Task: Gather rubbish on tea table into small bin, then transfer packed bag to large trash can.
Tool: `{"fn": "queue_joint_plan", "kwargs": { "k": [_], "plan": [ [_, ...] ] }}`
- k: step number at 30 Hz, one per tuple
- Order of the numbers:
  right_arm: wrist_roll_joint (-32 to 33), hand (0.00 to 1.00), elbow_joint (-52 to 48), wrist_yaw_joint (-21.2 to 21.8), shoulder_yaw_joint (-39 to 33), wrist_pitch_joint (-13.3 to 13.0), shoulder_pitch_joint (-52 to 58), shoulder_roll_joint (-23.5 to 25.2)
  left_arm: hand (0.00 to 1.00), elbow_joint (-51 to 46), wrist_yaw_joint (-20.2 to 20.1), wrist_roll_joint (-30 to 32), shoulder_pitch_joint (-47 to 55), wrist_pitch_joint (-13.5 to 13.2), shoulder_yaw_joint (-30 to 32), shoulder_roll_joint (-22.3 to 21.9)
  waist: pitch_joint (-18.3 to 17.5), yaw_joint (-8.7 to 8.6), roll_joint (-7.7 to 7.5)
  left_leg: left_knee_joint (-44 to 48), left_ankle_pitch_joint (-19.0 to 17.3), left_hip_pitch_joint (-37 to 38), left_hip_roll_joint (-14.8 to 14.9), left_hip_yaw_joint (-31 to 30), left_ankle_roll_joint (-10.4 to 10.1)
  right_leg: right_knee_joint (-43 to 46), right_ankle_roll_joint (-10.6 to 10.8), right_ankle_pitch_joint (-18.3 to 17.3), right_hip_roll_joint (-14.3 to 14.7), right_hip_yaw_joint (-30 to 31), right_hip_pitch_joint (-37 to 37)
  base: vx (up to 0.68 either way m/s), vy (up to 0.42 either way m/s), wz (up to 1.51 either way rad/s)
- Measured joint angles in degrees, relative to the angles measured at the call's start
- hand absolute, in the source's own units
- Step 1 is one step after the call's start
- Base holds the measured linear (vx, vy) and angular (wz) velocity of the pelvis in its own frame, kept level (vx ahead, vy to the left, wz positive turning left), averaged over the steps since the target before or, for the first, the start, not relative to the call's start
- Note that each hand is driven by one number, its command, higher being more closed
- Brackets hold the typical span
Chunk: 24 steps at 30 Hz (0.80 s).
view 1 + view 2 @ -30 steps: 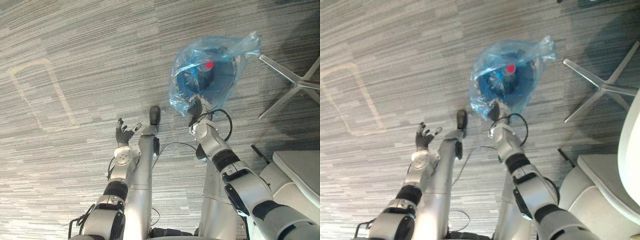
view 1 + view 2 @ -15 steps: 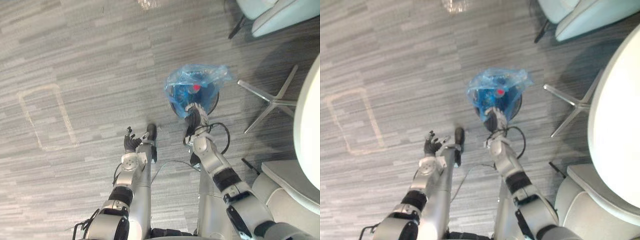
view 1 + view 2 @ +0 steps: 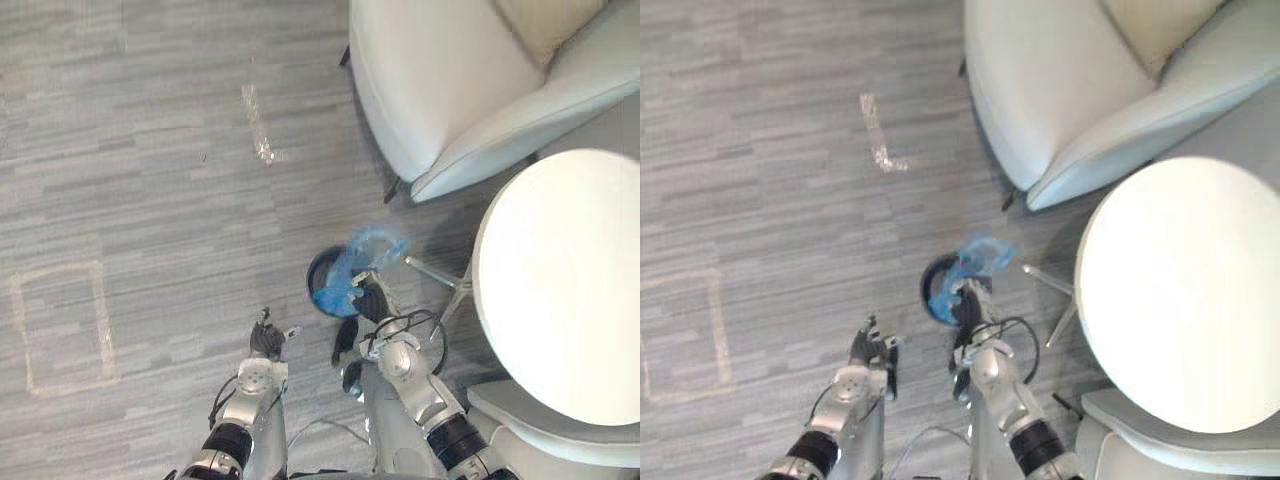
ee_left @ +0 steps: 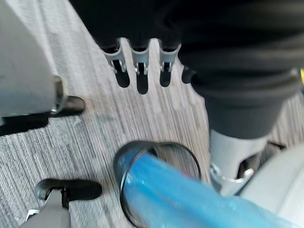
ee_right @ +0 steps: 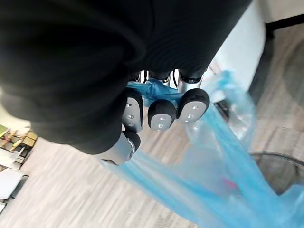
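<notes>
Holding the top of the blue plastic bag [image 5: 216, 164] tight, the right hand [image 3: 371, 303] has its fingers [image 5: 161, 115] and thumb curled round a bunched bit of the thin plastic. The bag hangs down from that hand, and its lower part goes inside the round rim of the small black bin [image 4: 122, 164], so the hand is right above the bin with the bag stretched between them. Something small and red shows faintly through the blue plastic, but I cannot tell what it is. The bin stands on the grey striped floor [image 3: 150, 180], just beside a thin metal leg [image 3: 437, 273] of the round white table [image 3: 560, 290]. A big white armchair [image 3: 430, 90] is on the far side of the bin, near it but not touching it. The left hand [image 3: 266, 340] hangs over the floor to the left of the bin, a little apart from it. Its fingers [image 4: 137, 76] are straight and spread, and it holds nothing. A pale tape square [image 3: 100, 305] is marked on the floor well off to the left, and a short shiny strip of tape [image 3: 256, 122] lies farther away.
</notes>
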Motion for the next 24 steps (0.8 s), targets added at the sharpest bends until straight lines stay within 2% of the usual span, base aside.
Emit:
{"fn": "queue_joint_plan", "kwargs": {
  "k": [4,6,8,13,18,21,24],
  "plan": [
    [0.1,1.00,-2.9,1.7,0.4,-0.3,1.7,-2.8,0.00,0.3,-0.8,0.7,1.7,0.3,-0.4,1.5,-1.9,-0.31,-0.13,-3.2,0.2,4.9,-0.1,0.7,-0.1,-4.4,0.4,1.0,0.7,0.4,5.2,0.11,0.020,-0.05],
    [0.4,1.00,-6.7,3.0,0.4,-1.8,4.3,-4.9,0.00,-0.5,-1.0,1.9,4.4,0.7,-0.7,2.2,-5.6,-0.66,0.00,-6.1,0.3,8.3,-0.5,1.2,-0.3,-7.4,0.9,1.5,1.1,0.9,8.4,0.12,0.024,-0.10],
    [0.4,1.00,-8.0,3.5,0.4,-2.6,4.7,-5.9,0.00,-1.7,-1.1,2.4,5.5,1.0,-1.0,2.5,-7.0,-0.96,0.03,-7.5,0.6,9.9,-0.8,1.2,-0.4,-8.6,1.1,1.7,1.1,1.0,9.8,0.13,0.026,-0.05],
    [2.8,1.00,-15.1,5.3,0.1,-4.6,6.0,-11.0,0.00,-11.8,-2.1,3.8,9.0,1.0,-4.6,3.9,-10.4,-1.26,0.02,-11.1,1.0,15.0,-1.4,2.6,-0.3,-11.7,1.6,2.6,1.2,2.7,13.9,0.06,0.028,-0.11],
    [6.8,1.00,-20.1,5.9,-1.4,-6.6,6.1,-15.9,0.00,-21.9,-2.2,6.6,11.2,0.8,-6.7,5.3,-11.8,-1.61,0.05,-12.3,1.2,16.4,-2.1,3.1,0.1,-13.6,1.9,3.9,1.0,3.8,15.3,0.00,0.034,-0.09],
    [9.6,1.00,-22.7,6.4,-1.4,-7.7,6.0,-17.9,0.00,-28.2,-2.1,8.9,12.5,-1.0,-6.9,6.3,-13.0,-1.55,0.19,-12.8,1.3,16.8,-2.2,4.2,0.2,-14.6,1.9,4.8,1.0,4.9,15.5,-0.01,0.017,-0.16],
    [12.8,1.00,-24.7,7.5,-1.3,-8.6,5.9,-19.9,0.00,-32.3,-2.0,11.4,12.4,-1.4,-7.0,6.5,-13.5,-1.57,0.60,-13.0,1.3,17.6,-2.5,4.4,0.3,-15.1,2.0,5.1,1.0,5.3,16.2,-0.01,0.008,-0.07]
  ]
}}
